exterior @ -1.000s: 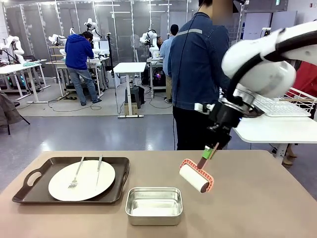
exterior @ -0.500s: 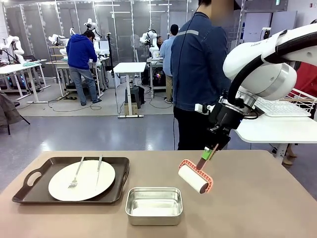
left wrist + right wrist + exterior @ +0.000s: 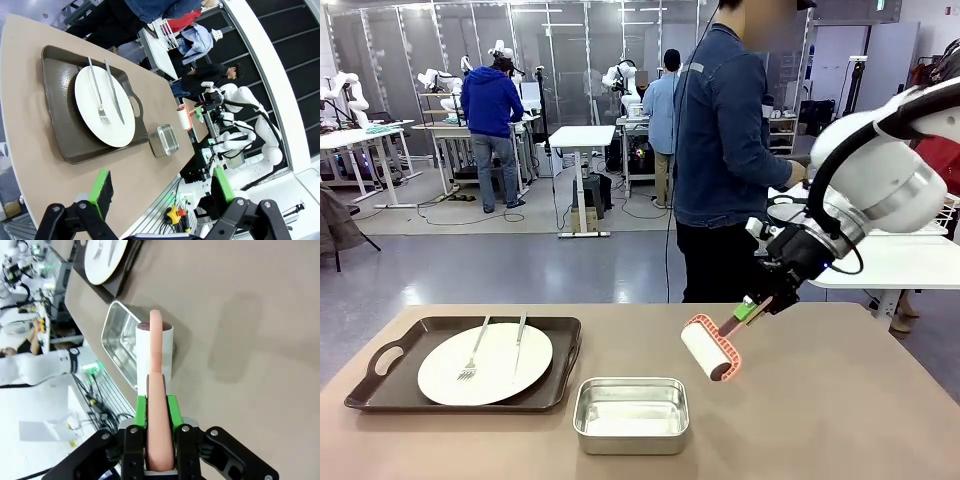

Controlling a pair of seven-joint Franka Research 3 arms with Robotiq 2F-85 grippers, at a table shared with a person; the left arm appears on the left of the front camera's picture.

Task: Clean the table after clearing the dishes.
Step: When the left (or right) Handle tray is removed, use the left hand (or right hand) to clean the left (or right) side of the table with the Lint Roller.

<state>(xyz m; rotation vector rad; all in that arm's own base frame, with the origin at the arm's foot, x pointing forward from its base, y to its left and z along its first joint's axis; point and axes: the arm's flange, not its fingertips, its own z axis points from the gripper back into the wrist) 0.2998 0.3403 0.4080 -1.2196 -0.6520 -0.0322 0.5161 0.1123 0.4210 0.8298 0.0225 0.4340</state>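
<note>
The right gripper (image 3: pixel 750 311) is clamped shut on the handle of the pink-framed roller (image 3: pixel 710 352), poised over the table (image 3: pixel 850 410) just right of centre. To roll well, I judge the drum should be set flat before stroking. The steel pan (image 3: pixel 631 413) lies close at near-left, and the tray (image 3: pixel 380 365) and plate (image 3: pixel 485 363) fill the left, so the free room is rightward, short of the edge. The left gripper (image 3: pixel 162 189) hangs wide open, empty.

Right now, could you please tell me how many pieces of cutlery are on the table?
2: a fork and a knife, side by side on the white plate.
</note>
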